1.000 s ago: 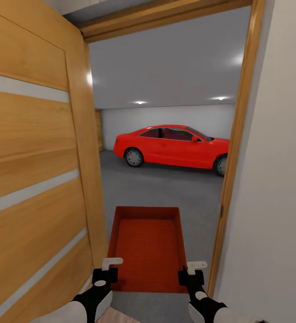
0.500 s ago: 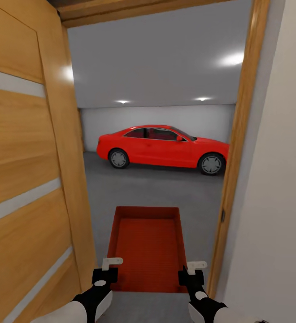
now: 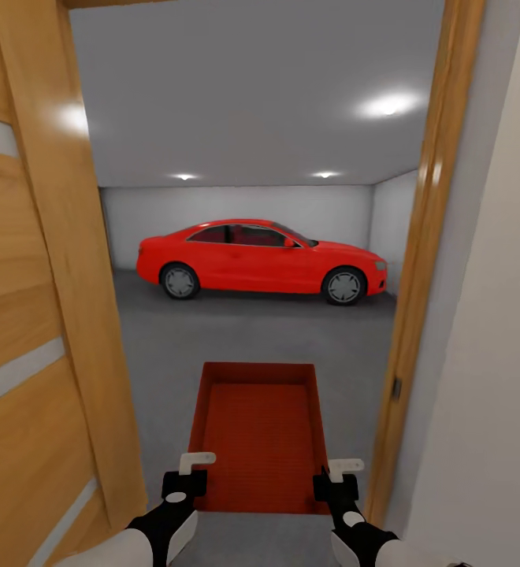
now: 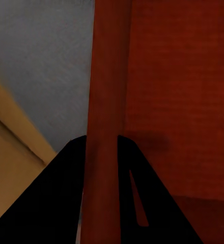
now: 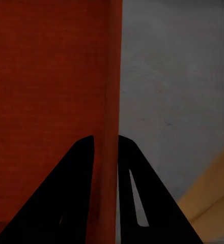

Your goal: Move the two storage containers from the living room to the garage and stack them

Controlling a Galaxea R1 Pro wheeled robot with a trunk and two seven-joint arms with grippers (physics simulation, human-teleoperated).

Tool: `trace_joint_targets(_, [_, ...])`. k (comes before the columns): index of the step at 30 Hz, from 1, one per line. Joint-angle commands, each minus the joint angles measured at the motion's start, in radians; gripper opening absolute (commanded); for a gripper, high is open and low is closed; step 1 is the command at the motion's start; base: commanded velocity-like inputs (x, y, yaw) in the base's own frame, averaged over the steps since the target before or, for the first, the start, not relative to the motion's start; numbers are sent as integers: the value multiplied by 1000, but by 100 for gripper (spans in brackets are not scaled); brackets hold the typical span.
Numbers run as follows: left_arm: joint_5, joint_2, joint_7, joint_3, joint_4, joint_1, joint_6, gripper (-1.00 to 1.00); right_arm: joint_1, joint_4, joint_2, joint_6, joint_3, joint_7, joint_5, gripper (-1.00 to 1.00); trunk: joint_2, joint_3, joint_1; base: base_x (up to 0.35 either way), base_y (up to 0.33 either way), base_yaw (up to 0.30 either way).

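Already at the garage doorway, carrying one storage container: left gripper and right gripper each clamped on a side wall. Still to set down on the concrete floor ahead, then fetch and stack the second

Home garage, seen from my doorway: red car, grey concrete floor, wooden door, plain walls.
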Motion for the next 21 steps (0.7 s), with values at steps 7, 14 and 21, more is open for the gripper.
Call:
trace_joint_targets(7, [-5, 0, 25, 53, -3, -1, -6, -100, -1, 1, 5, -1, -12, -1, -3, -100, -1, -2, 1, 157, 137, -88])
trace_joint_targets(14, [-5, 0, 25, 54, -6, -1, -7, -100, -1, 1, 5, -1, -12, -1, -3, -100, -1, -2, 1, 13, 11, -4])
trace_joint_targets(21, [-5, 0, 25, 54, -3, -1, -6, -100, -1, 1, 6, 0, -12, -1, -3, -100, -1, -2, 1, 145, 0, 0])
